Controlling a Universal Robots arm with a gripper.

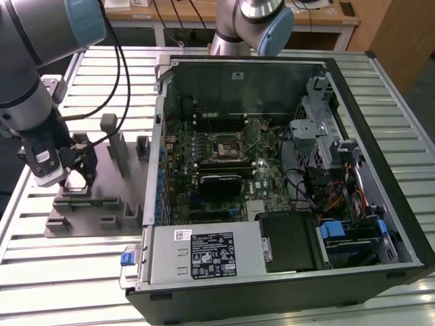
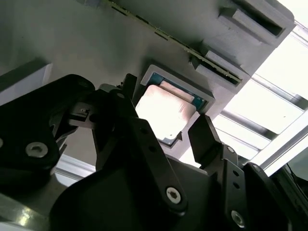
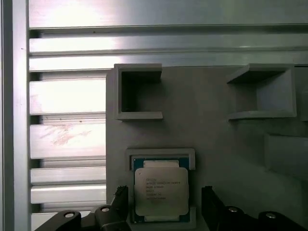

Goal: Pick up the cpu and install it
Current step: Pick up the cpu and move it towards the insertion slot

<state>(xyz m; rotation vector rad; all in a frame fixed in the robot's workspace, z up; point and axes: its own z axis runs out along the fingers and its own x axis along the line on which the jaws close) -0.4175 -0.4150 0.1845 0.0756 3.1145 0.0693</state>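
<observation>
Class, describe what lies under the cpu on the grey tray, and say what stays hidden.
The cpu lies in a raised square frame on the grey tray. The frame's floor and the chip's underside are covered by the chip itself.

Exterior view: off the arm, high, angled down over the slatted table (image 1: pixel 401 102), fairly far. The open computer case (image 1: pixel 245 88) is centre-right of frame, the grey tray (image 1: pixel 98 198) lower left.

First wrist view: straight down, close on the grey tray and cpu (image 3: pixel 161 192).

Second wrist view: very close, a low slant past the gripper (image 2: pixel 166 108) to the same cpu.

Both wrist views share the cpu recess. The exterior view shares the grey tray with them.
</observation>
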